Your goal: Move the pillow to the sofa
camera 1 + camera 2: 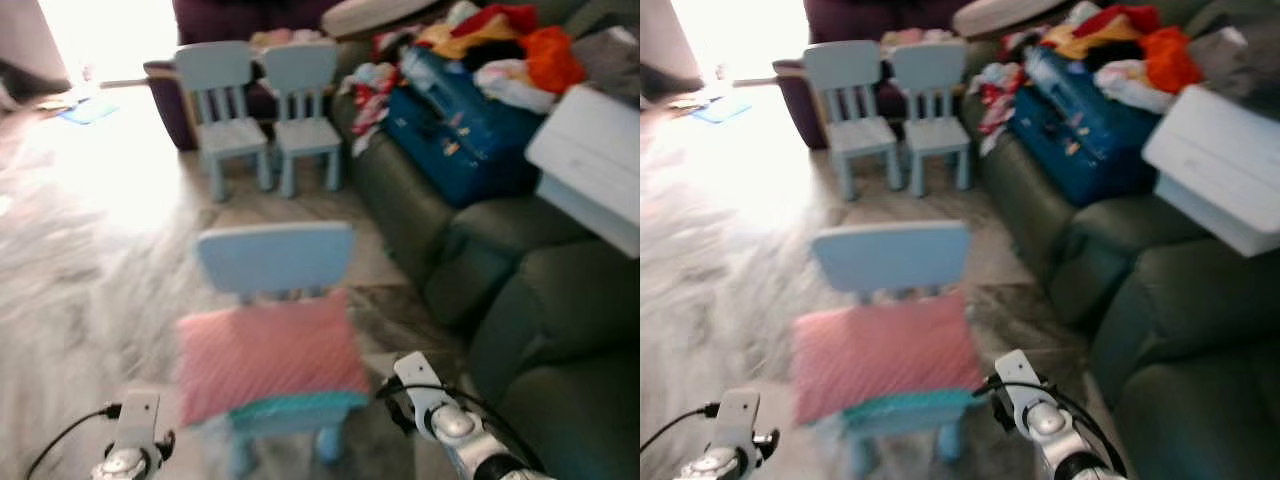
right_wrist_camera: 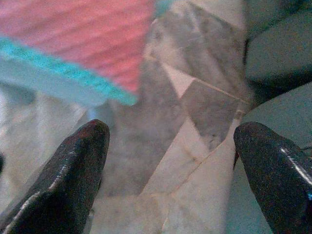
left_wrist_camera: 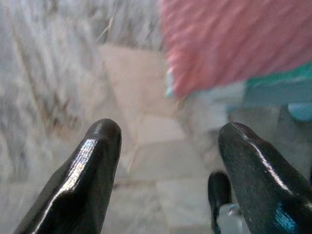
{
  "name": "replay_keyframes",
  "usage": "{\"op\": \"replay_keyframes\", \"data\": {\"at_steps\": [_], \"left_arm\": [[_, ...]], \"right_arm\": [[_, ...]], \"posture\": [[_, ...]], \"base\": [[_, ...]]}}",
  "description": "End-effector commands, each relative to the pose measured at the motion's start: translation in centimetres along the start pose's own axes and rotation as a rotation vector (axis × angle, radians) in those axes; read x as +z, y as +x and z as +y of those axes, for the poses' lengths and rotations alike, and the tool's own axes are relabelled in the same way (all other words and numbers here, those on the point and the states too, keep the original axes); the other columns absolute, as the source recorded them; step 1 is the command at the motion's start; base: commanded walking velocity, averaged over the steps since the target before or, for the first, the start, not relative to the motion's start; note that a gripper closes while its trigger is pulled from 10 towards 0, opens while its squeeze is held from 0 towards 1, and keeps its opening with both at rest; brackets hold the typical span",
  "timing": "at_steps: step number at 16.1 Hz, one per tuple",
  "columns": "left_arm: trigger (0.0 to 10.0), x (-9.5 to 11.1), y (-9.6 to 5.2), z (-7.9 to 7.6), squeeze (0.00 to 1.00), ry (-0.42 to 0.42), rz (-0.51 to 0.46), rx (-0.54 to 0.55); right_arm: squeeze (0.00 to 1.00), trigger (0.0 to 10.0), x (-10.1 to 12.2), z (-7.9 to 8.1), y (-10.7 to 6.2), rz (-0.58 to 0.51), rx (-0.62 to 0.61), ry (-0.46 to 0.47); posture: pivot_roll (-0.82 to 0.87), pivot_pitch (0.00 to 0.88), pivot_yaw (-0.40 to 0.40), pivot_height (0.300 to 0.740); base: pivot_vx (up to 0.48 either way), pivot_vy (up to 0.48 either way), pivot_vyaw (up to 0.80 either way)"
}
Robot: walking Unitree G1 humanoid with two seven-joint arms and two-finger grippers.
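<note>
Pink pillow lies on the seat of a small blue chair, w/ left pincer and right pincer both spread open, empty, low beside it over the floor. Risk: a one-sided pinch lets the soft pillow sag and slide off, or a tug tips the light chair. Sofa stands just right, but its far end is piled w/ clothes, a blue suitcase and a white box, so only the near cushions look free; two more chairs stand farther back.

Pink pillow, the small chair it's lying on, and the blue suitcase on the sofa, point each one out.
pink pillow (image 1: 268, 352), left eye view, middle of its top face.
small chair (image 1: 275, 255), left eye view, middle of its backrest.
blue suitcase (image 1: 462, 135), left eye view, its broad side.
</note>
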State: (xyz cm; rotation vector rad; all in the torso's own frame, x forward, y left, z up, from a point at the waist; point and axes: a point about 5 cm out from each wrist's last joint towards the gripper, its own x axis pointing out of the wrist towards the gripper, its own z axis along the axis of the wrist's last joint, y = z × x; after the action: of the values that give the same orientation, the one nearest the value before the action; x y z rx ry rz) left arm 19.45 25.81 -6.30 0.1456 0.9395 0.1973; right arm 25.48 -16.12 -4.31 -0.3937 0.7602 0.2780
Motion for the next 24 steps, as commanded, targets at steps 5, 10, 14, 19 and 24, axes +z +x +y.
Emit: {"op": "replay_keyframes", "data": {"at_steps": [5,10,14,19,24], "left_arm": [[10.0,0.1,-0.2,1.2,0.00,-0.101,-0.056,0.023],[10.0,7.1,-1.0,4.0,0.00,-0.220,-0.419,0.013],[10.0,10.1,-5.0,1.9,0.00,-0.173,-0.699,-0.125],[10.0,9.0,-9.3,-2.9,0.00,-0.071,-0.822,-0.277],[10.0,7.2,-10.4,-2.4,0.00,-0.051,-0.782,-0.248]], "right_arm": [[0.00,10.0,5.6,-2.8,0.2,-0.216,-0.057,0.141],[0.00,10.0,12.9,-4.7,-1.3,-0.582,0.026,0.287],[0.00,10.0,11.2,-5.7,-2.8,-0.623,0.040,0.340],[0.00,10.0,6.0,-5.8,-6.3,-0.620,-0.059,0.320],[0.00,10.0,3.6,-7.1,-9.8,-0.556,-0.154,0.273]], "posture": [[-0.05,0.016,-0.036,0.740],[-0.03,0.031,-0.039,0.740],[-0.01,0.030,-0.055,0.740],[-0.05,0.007,-0.054,0.740],[-0.10,0.049,-0.054,0.740]], "base": [[0.000,0.000,0.00],[0.000,0.000,0.00],[0.000,0.000,0.00],[0.000,0.000,0.00],[0.000,0.000,0.00]]}}
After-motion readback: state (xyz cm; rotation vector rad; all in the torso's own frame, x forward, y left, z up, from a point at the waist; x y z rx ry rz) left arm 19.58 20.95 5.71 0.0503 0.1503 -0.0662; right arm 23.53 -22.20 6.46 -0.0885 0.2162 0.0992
